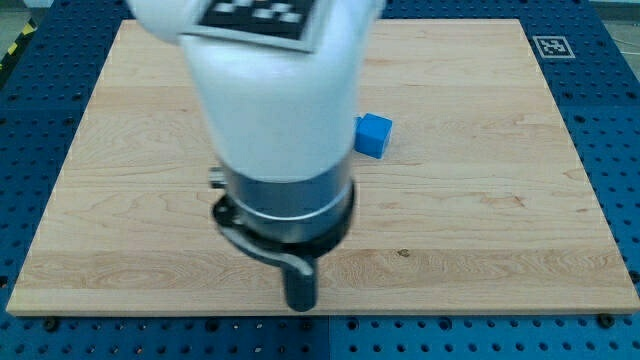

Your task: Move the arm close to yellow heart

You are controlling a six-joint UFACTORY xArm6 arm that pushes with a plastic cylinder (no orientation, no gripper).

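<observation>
Apparently no yellow heart block shows anywhere on the pale wooden board (480, 220).
Possibly the arm hides it, so progress cannot be judged; my tip (301, 306), a bare rod holding nothing, sits well below-left of the small blue cube (373, 135).

- A pale wooden board (480, 230) filled most of the view, its grain running left to right.
- Around it lay a blue perforated table (610, 110) — visible at every edge.
- A black-and-white marker (551, 46) sat at the board's upper right corner.
</observation>
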